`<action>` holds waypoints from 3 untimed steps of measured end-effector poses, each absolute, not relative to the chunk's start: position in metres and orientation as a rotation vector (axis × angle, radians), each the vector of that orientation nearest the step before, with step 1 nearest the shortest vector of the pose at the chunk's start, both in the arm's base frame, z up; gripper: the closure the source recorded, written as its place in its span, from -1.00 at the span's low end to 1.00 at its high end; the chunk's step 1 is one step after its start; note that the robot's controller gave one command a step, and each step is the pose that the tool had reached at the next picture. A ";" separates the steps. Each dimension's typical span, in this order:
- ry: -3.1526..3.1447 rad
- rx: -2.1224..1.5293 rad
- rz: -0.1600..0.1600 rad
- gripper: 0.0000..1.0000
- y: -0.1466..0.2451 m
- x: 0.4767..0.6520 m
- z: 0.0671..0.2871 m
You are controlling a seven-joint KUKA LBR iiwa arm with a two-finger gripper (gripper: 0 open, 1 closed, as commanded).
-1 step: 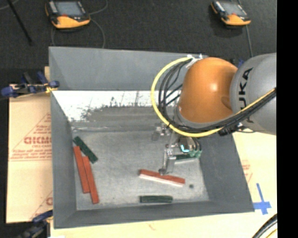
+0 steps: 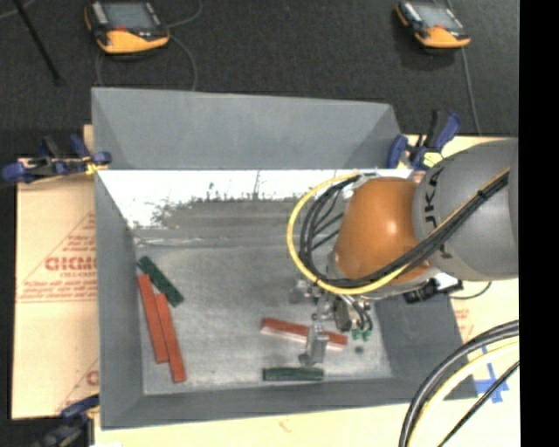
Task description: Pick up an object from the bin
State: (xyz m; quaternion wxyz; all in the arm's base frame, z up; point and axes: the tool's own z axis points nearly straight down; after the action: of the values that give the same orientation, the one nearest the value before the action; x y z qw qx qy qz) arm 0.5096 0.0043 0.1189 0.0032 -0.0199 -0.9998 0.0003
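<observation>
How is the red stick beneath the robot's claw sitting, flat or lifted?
Flat, it seems: the red stick lies along the bin floor, with the gripper over its right end.

at the left side of the bin (image 2: 113, 262) two orange-red bars lie on the bottom, long and flat, side by side and touching. the outer orange-red bar (image 2: 150, 319) is nearer to the left wall, and the inner orange-red bar (image 2: 169, 339) reaches a bit closer to the front wall. a dark green bar (image 2: 160, 281) lies tilted at their upper ends and touches them. a second dark green bar (image 2: 293, 374) lies alone near the front wall, parallel to it, well apart from the other three. outside the bin, on the dark floor (image 2: 262, 52), there are two orange and black devices, the left device (image 2: 129, 24) and the right device (image 2: 432, 22), each with a thin cable.
</observation>
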 end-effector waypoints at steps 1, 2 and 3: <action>-3.142 -0.042 0.001 -1.00 -0.036 0.581 0.070; -3.143 0.179 0.001 -1.00 -0.028 0.504 0.071; -3.145 0.155 0.001 -1.00 -0.020 0.475 0.148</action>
State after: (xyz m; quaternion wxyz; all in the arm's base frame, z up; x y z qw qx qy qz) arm 0.4749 -0.0201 0.1476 -0.0036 0.0493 -0.9988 0.0003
